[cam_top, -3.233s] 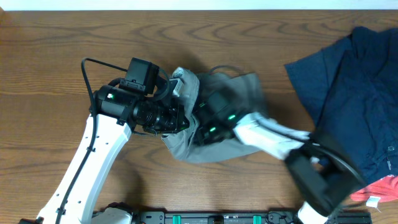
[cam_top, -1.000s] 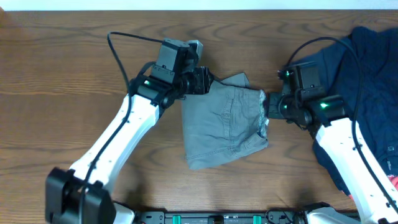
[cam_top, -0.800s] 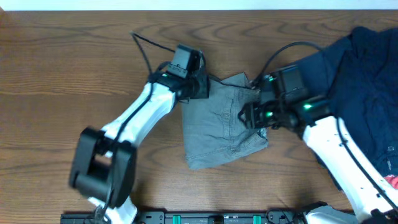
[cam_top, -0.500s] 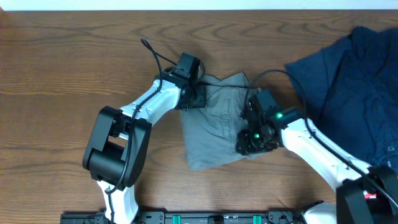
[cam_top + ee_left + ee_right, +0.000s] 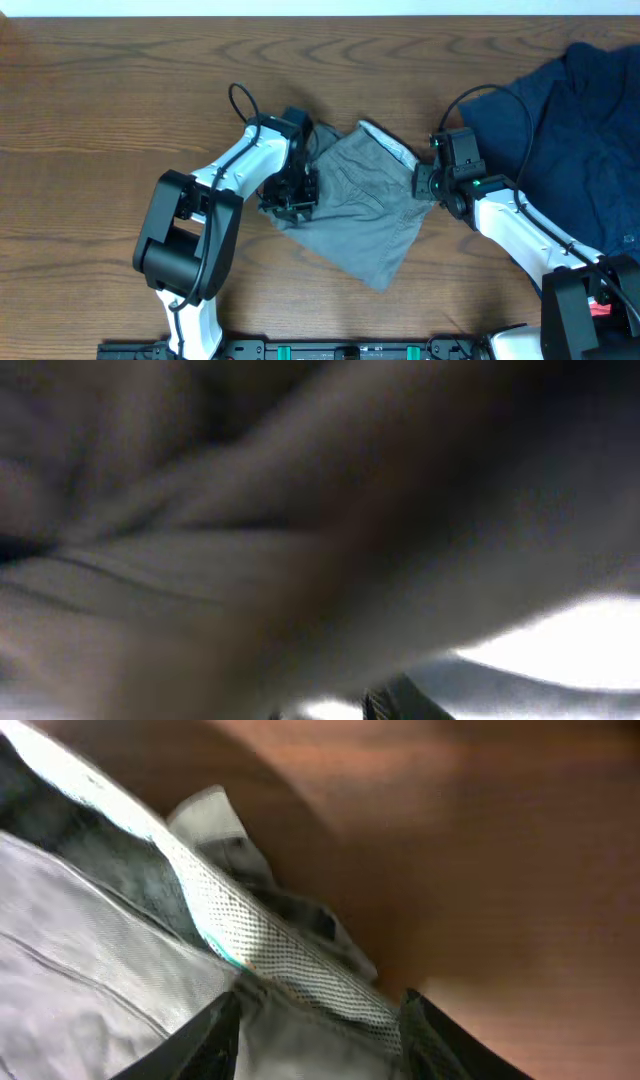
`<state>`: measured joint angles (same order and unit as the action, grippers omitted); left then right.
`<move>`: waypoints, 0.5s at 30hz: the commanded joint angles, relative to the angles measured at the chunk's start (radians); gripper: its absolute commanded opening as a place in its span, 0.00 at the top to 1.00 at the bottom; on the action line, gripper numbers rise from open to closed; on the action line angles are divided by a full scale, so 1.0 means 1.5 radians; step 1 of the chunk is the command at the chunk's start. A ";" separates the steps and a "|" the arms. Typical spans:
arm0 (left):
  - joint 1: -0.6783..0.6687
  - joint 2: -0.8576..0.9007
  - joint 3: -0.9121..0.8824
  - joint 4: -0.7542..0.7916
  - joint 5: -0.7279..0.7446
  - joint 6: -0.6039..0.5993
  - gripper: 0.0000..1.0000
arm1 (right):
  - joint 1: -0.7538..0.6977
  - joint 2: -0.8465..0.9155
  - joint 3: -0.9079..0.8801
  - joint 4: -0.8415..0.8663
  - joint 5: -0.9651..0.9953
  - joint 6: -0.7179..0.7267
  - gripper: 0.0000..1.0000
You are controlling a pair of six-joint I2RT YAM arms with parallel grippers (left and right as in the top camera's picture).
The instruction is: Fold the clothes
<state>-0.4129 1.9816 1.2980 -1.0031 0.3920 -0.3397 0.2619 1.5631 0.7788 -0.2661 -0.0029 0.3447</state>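
Note:
The grey shorts lie skewed like a diamond in the middle of the table, with the pale waistband along the upper right edge. My left gripper sits on their left edge. The left wrist view is blurred and filled by grey fabric close to the lens. My right gripper is at the shorts' right corner. In the right wrist view its fingers straddle the speckled mesh waistband and grey cloth. The navy garment lies spread at the right.
The wooden table runs to the left and the front. A red item peeks out at the bottom right corner beside the navy garment. A black rail runs along the front edge.
The shorts have turned from a squared shape into a skewed diamond. My left gripper moved down to their left edge. My right gripper moved up and right to the waistband corner.

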 commanded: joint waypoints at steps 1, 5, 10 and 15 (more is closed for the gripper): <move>-0.006 -0.053 -0.004 -0.018 0.040 0.004 0.74 | -0.001 0.005 0.000 0.013 -0.009 -0.024 0.48; 0.010 -0.156 0.002 0.019 -0.038 0.014 0.48 | 0.000 0.005 0.000 0.000 -0.039 -0.024 0.43; 0.019 -0.226 0.002 0.130 -0.130 0.124 0.02 | 0.000 0.005 0.000 -0.016 -0.044 -0.024 0.37; 0.018 -0.195 0.001 0.199 -0.127 0.212 0.02 | 0.000 0.005 0.000 -0.020 -0.056 -0.023 0.34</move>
<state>-0.3870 1.6352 1.3006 -0.7254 0.2359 -0.1497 0.2623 1.5631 0.7788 -0.2897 -0.0647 0.3206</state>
